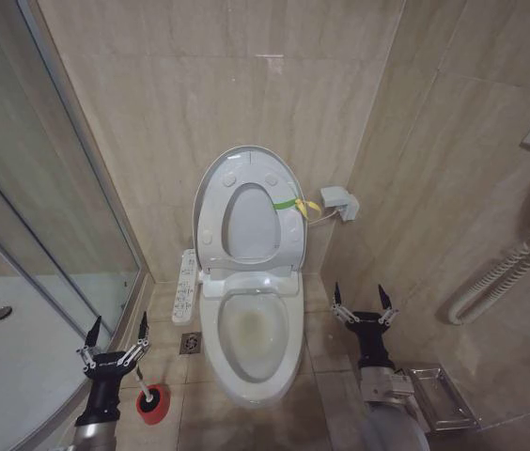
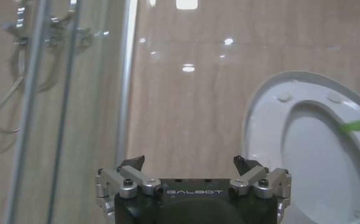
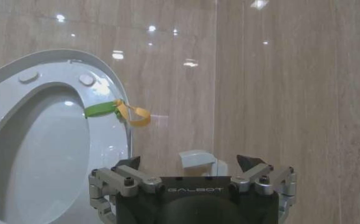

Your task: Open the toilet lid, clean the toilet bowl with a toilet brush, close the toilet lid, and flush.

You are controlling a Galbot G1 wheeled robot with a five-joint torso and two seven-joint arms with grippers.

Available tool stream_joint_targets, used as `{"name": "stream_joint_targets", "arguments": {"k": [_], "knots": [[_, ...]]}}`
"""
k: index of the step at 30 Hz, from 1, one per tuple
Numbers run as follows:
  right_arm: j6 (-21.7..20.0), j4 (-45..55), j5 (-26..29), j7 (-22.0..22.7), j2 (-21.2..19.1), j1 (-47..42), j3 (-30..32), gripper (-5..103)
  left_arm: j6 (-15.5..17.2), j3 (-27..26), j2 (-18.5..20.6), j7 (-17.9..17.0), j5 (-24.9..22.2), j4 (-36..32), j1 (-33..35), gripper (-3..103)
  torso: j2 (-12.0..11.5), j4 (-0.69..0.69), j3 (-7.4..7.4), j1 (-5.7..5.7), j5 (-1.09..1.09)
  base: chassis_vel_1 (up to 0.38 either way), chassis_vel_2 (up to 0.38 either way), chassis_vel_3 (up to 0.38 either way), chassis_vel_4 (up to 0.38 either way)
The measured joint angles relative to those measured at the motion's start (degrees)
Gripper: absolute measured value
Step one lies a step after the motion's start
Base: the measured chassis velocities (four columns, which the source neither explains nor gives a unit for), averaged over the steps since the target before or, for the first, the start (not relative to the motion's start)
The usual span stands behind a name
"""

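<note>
The toilet lid stood raised against the tiled back wall, with the ring-shaped seat lifted up against it, and a yellow-green strap hung from its right edge. Below it the toilet bowl lay uncovered, faint brownish staining showing inside. A white control panel ran along the bowl's left side.

The left gripper hovered low at the left of the bowl, beside the glass shower door, its fingers spread apart and holding nothing. Just beside it on the floor stood the toilet brush in its round red holder, untouched.

The right gripper hung at the right of the bowl, near the side wall, its fingers likewise spread wide and empty. A metal tray lay on the floor to the right of it, and a white ribbed hose curved along the right wall.
</note>
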Motion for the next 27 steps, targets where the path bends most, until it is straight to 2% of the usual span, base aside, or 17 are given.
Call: {"name": "stream_joint_targets", "arguments": {"k": [4,7,10,12,13,17,23,27], "knots": [[0.0,0.0,0.0,0.0,0.0,0.0,0.0,100,3.2,-1.1,-0.1,-2.1,-2.5,-2.9,2.1,96,0.0,0.00,0.00,0.00,0.00,0.000,0.000,0.000,0.000],[0.0,0.0,0.0,0.0,0.0,0.0,0.0,100,3.9,-1.4,-0.1,-2.2,-2.8,-3.5,2.7,96,0.0,0.00,0.00,0.00,0.00,0.000,0.000,0.000,0.000],[0.0,0.0,0.0,0.0,0.0,0.0,0.0,100,4.1,-2.2,-0.6,-0.9,-2.7,-3.4,2.8,96,0.0,0.00,0.00,0.00,0.00,0.000,0.000,0.000,0.000],[0.0,0.0,0.0,0.0,0.0,0.0,0.0,100,3.2,-5.3,-1.2,4.2,-1.4,-1.9,2.1,99,0.0,0.01,0.00,0.00,0.00,0.000,0.000,0.000,0.000],[0.0,0.0,0.0,0.0,0.0,0.0,0.0,100,3.2,-5.3,-1.2,4.2,-1.4,-1.9,2.1,99,0.0,0.01,0.00,0.00,0.00,0.000,0.000,0.000,0.000],[0.0,0.0,0.0,0.0,0.0,0.0,0.0,100,2.4,-10.7,-2.5,9.7,-2.0,0.5,0.1,99,0.0,-0.01,0.00,0.00,0.00,0.000,0.000,0.000,0.000],[0.0,0.0,0.0,0.0,0.0,0.0,0.0,100,3.7,-12.0,-4.2,10.2,-4.4,0.6,-0.1,102,0.0,0.00,0.00,0.00,-0.01,0.000,0.000,0.000,0.000],[0.0,0.0,0.0,0.0,0.0,0.0,0.0,100,5.5,-9.7,-5.5,8.2,-4.1,-0.5,0.3,99,0.0,0.00,0.00,0.00,-0.01,0.000,0.000,0.000,0.000]]}}
